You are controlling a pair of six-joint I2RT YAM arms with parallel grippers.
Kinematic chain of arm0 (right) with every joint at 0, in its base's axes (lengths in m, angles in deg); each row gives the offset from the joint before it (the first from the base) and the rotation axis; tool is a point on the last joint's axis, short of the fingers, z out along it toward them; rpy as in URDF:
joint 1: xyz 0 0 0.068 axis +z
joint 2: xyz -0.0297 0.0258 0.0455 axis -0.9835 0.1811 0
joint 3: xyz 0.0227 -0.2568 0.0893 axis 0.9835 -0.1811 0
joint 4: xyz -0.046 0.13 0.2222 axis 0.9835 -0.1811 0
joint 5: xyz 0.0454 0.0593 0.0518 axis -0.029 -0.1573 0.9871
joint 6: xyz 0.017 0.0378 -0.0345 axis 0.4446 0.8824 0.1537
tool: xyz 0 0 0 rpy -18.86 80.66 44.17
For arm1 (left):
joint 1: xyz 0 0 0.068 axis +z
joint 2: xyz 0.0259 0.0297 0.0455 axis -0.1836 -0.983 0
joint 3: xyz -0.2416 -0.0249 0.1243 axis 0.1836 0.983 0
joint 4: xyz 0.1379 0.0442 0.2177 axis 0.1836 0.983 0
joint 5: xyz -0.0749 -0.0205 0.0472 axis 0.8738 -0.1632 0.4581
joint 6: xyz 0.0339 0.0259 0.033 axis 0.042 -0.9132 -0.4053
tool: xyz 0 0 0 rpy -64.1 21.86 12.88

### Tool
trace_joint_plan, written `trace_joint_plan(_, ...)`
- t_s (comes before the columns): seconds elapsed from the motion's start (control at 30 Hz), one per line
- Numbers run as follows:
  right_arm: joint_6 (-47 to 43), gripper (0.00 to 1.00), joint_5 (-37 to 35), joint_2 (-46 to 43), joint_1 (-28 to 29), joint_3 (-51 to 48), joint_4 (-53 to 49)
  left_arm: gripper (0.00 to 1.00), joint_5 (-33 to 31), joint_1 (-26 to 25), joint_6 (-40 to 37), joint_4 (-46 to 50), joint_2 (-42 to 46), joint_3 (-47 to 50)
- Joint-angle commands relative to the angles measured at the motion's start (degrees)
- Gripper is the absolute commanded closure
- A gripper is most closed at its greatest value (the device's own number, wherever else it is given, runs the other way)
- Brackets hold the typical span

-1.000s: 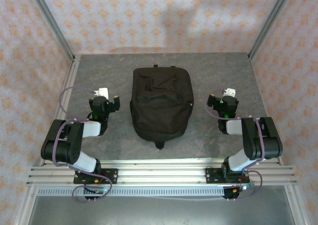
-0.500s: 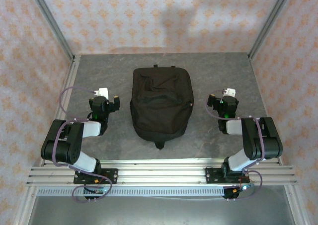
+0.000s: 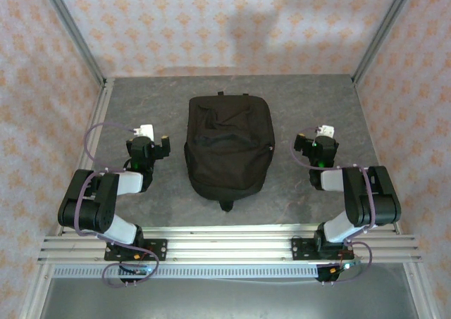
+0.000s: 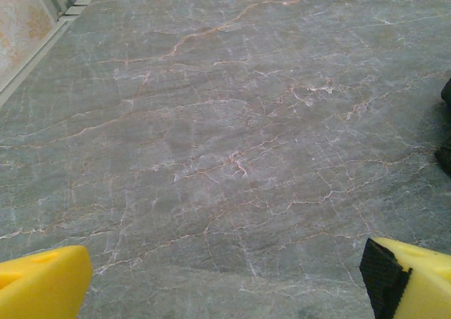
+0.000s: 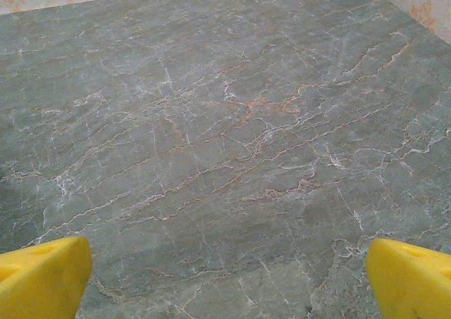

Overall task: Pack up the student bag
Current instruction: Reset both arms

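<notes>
The student bag (image 3: pixel 229 148) lies flat in the middle of the grey marbled table (image 3: pixel 296 101), its length running from the far edge toward the near edge. It is black soft cloth, and a small tab sticks out at its near end. Its far end stops short of the far edge, and its near end lies a little back from the near edge. From here I cannot tell whether any zipper is undone.

The left arm (image 3: pixel 95 206) is folded up near the near left corner and the right arm (image 3: pixel 366 199) near the near right corner, both bolted to the metal rail (image 3: pixel 225 245) along the near edge. The bag lies between them, touching neither.

The left gripper (image 4: pixel 225 284) hangs low over bare table beside the bag's left side, jaws spread wide with nothing between them. Its yellow fingers (image 4: pixel 42 284) sit at the two bottom corners of its wrist view, one with a black pad (image 4: pixel 384 277) on its inner face. A sliver of black (image 4: pixel 445 160) at the right edge of that view looks like the bag's side.

The right gripper (image 5: pixel 225 280) hangs the same way beside the bag's right side, also spread wide and holding nothing, with only veined stone between its yellow fingertips (image 5: pixel 42 277).

Patterned paper walls (image 3: pixel 211 23) close in the table on the far, left and right sides.
</notes>
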Motion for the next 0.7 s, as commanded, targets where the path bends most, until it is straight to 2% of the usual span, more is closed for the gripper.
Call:
trace_joint_plan(0.0,0.4,0.01,-1.3,-0.4,0.0,0.8,0.4,0.0,0.0,0.4,-0.8,-0.8,0.1,-1.2)
trace_joint_plan(0.67,0.5,0.01,-1.3,-0.4,0.0,0.9,0.3,0.0,0.3,0.7,-0.7,-0.8,0.1,-1.3)
